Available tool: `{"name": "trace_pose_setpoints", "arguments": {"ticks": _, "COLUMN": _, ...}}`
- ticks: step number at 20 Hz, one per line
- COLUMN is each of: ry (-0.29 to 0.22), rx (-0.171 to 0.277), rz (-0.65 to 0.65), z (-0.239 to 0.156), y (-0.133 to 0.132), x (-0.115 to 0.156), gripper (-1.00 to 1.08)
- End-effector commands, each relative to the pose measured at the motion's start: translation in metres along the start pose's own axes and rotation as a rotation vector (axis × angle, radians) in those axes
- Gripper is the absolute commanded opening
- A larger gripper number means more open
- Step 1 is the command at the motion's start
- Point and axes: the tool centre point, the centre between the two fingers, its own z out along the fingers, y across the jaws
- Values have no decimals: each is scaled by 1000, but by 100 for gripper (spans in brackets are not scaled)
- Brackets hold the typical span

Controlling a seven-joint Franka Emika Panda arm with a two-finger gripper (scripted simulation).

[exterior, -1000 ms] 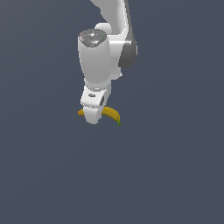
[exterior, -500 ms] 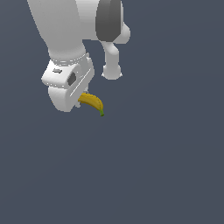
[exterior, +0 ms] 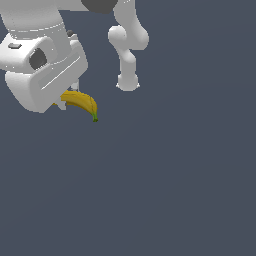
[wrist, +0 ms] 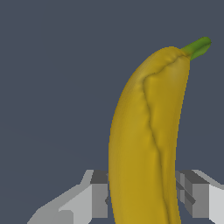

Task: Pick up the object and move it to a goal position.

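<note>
Exterior view looks from close range, the arm's wrist filling the upper left of its frame. Wrist view faces out along the gripper (wrist: pixel 142 192), very near. Both share the banana (exterior: pixel 82 102), which towers through the wrist frame's centre (wrist: pixel 146 140).

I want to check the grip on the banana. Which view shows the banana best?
The wrist view: the banana fills the frame, green tip away from the gripper, its fingers pressed on both sides. The exterior view shows only its tip half poking out beneath the gripper, small.
</note>
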Motion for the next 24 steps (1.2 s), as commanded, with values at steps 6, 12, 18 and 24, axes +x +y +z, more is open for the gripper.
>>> {"name": "trace_pose_setpoints", "arguments": {"ticks": 6, "ry": -1, "rx": -2, "rz": 1, "z": -39, "y": 17, "x": -22, "gripper": -100}}
{"name": "trace_pose_setpoints", "arguments": {"ticks": 12, "ry": -2, "rx": -2, "rz": 1, "z": -60, "y": 27, "x": -34, "gripper": -100}}
{"name": "trace_pose_setpoints", "arguments": {"ticks": 18, "ry": -2, "rx": -2, "rz": 2, "z": -73, "y": 33, "x": -41, "gripper": -100}}
{"name": "trace_pose_setpoints", "arguments": {"ticks": 24, "ry": -2, "rx": -2, "rz": 2, "z": -78, "y": 36, "x": -44, "gripper": -100}}
